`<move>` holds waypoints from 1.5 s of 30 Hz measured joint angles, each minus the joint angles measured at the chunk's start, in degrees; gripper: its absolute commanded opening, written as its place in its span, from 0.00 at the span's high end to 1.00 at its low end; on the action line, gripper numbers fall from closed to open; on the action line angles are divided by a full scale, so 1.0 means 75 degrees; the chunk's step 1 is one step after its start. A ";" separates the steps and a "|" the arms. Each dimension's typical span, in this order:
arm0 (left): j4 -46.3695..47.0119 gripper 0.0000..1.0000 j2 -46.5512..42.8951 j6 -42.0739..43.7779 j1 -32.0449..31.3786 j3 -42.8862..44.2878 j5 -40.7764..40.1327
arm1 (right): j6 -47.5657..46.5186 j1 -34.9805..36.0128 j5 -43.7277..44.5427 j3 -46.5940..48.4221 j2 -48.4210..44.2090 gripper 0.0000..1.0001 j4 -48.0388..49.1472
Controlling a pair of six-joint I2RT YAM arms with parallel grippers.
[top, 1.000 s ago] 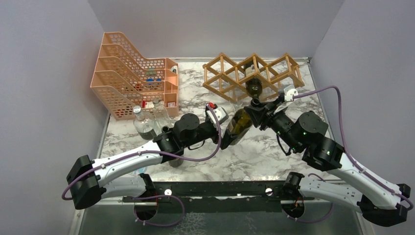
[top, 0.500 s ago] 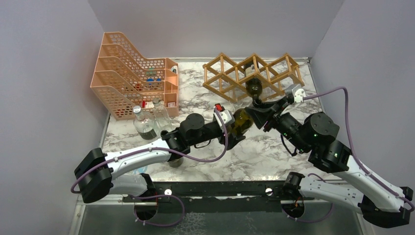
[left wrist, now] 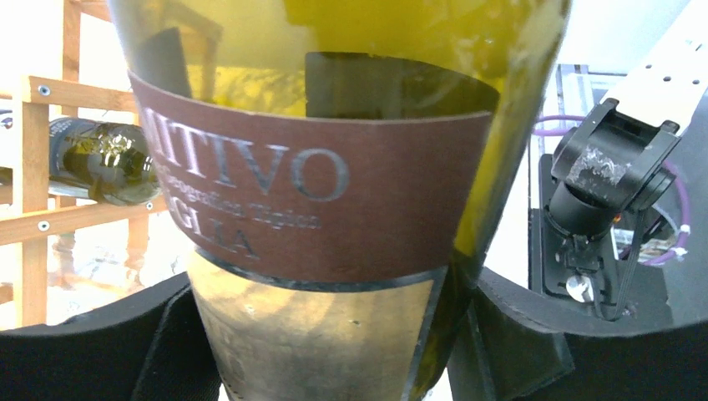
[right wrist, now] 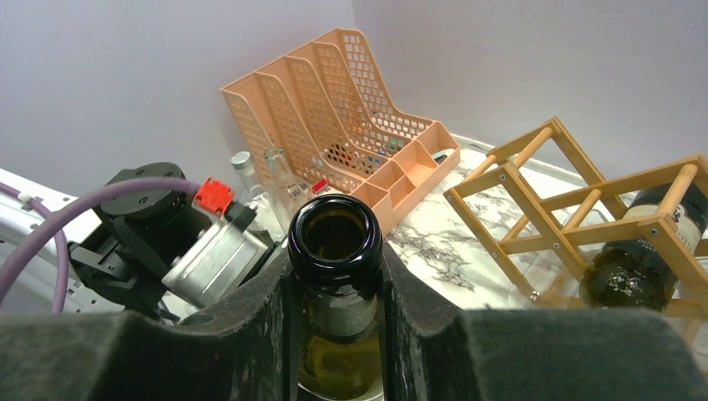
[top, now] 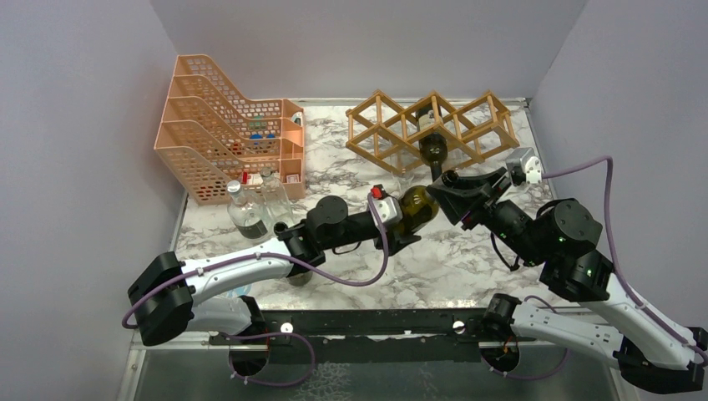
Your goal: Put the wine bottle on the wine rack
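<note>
The wine bottle (top: 415, 206), olive-green glass with a brown label, hangs tilted over the middle of the table, its open mouth toward the right. My right gripper (top: 452, 185) is shut on its neck; the right wrist view shows the neck (right wrist: 336, 242) pinched between both black pads. My left gripper (top: 399, 219) is around the bottle's body (left wrist: 317, 200), with one finger (left wrist: 100, 351) pressed on each side. The wine rack (top: 392, 134), a light wooden lattice, stands at the back right and holds another dark bottle (top: 433, 148) in a middle cell.
An orange mesh file tray (top: 217, 117) stands at the back left with small items in its front compartments. Two clear empty bottles (top: 246, 209) stand just in front of it, beside my left arm. Grey walls enclose three sides.
My left gripper slid right along the bottle and closed from wide open onto its body. The right arm rose a little, carrying the neck with it.
</note>
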 measured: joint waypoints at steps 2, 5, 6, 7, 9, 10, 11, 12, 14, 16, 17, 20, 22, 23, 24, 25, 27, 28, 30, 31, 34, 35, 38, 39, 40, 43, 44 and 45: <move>0.0006 0.99 0.0000 0.0105 -0.0006 0.0000 -0.0003 | 0.0012 0.0000 0.0000 0.0003 0.0000 0.61 -0.0035; 0.0003 1.00 0.0000 0.0347 -0.0003 0.0000 -0.0006 | 0.0128 0.0003 0.0003 0.0114 0.0035 0.45 -0.0178; -0.0020 1.00 0.0000 0.0513 0.0000 0.0000 -0.0017 | 0.0178 0.0003 0.0006 0.0207 0.0061 0.42 -0.0192; -0.0070 1.00 0.0003 0.0688 0.0000 0.0000 -0.0041 | 0.0195 0.0003 0.0006 0.0329 0.0082 0.40 -0.0230; -0.0169 1.00 0.0003 0.1113 0.0000 0.0000 -0.0096 | 0.0236 0.0006 0.0012 0.0583 0.0090 0.38 -0.0373; -0.0210 1.00 0.0017 0.1425 0.0015 0.0006 -0.0137 | 0.0271 0.0006 0.0020 0.0688 0.0085 0.38 -0.0481; -0.0256 1.00 0.0044 0.1693 0.0026 0.0038 -0.0175 | 0.0312 0.0006 0.0061 0.0822 0.0044 0.38 -0.0629; -0.0294 1.00 0.0096 0.2011 0.0029 0.0087 -0.0210 | 0.0358 0.0006 0.0087 0.0953 0.0032 0.38 -0.0761; -0.0332 1.00 0.0280 0.2830 0.0029 0.0254 -0.0315 | 0.0490 0.0006 0.0146 0.1241 0.0035 0.38 -0.1081; -0.0341 1.00 0.0434 0.3599 0.0032 0.0382 -0.0405 | 0.0621 0.0006 0.0169 0.1518 0.0041 0.38 -0.1437; -0.0350 1.00 0.0525 0.4092 0.0035 0.0440 -0.0484 | 0.0691 0.0006 0.0172 0.1664 0.0038 0.38 -0.1623; -0.0353 1.00 0.0833 0.5432 0.0035 0.0708 -0.0734 | 0.0842 0.0006 0.0192 0.2092 0.0044 0.38 -0.2174; -0.0356 1.00 0.0973 0.6350 0.0041 0.0845 -0.0848 | 0.0938 0.0006 0.0251 0.2375 0.0061 0.37 -0.2591; -0.0361 1.00 0.0997 0.6679 0.0044 0.0883 -0.0886 | 0.0962 0.0006 0.0309 0.2509 0.0082 0.37 -0.2818; -0.0361 1.00 0.1020 0.7114 0.0050 0.0930 -0.0918 | 0.0985 0.0006 0.0373 0.2623 0.0111 0.37 -0.3042; -0.0364 1.00 0.1037 0.7565 0.0050 0.0988 -0.0944 | 0.1023 0.0006 0.0469 0.2736 0.0149 0.37 -0.3311; -0.0385 1.00 0.1078 0.8341 0.0050 0.1148 -0.0959 | 0.1113 0.0006 0.0708 0.2894 0.0259 0.36 -0.3873; -0.0405 1.00 0.1090 0.8690 0.0050 0.1233 -0.0962 | 0.1174 0.0003 0.0836 0.2958 0.0338 0.35 -0.4164; -0.0530 1.00 0.1113 0.9384 0.0052 0.1448 -0.0962 | 0.1332 0.0006 0.1110 0.3010 0.0554 0.34 -0.4841; -0.0600 1.00 0.1119 0.9629 0.0061 0.1547 -0.0959 | 0.1402 0.0006 0.1218 0.3013 0.0667 0.34 -0.5155; -0.1081 1.00 0.1186 1.0503 0.0152 0.2031 -0.0909 | 0.1606 0.0006 0.1367 0.2923 0.0982 0.34 -0.5910; -0.1230 1.00 0.1204 1.0675 0.0184 0.2157 -0.0886 | 0.1664 0.0006 0.1378 0.2844 0.1049 0.34 -0.6085; -0.1684 1.00 0.1221 1.1249 0.0356 0.2489 -0.0778 | 0.1842 0.0006 0.1370 0.2535 0.1093 0.34 -0.6508; -0.1786 1.00 0.1224 1.1415 0.0420 0.2556 -0.0743 | 0.1894 0.0006 0.1364 0.2433 0.1090 0.34 -0.6598; -0.1886 1.00 0.1224 1.1558 0.0472 0.2611 -0.0711 | 0.1947 0.0006 0.1349 0.2340 0.1084 0.35 -0.6665; -0.2232 1.00 0.1230 1.1908 0.0615 0.2719 -0.0659 | 0.2055 0.0006 0.1320 0.2124 0.1026 0.35 -0.6805; -0.2317 1.00 0.1233 1.2004 0.0644 0.2734 -0.0635 | 0.2087 0.0006 0.1311 0.2087 0.1011 0.35 -0.6805; -0.2439 1.00 0.1233 1.2097 0.0653 0.2760 -0.0600 | 0.2095 0.0006 0.1294 0.2052 0.1000 0.35 -0.6796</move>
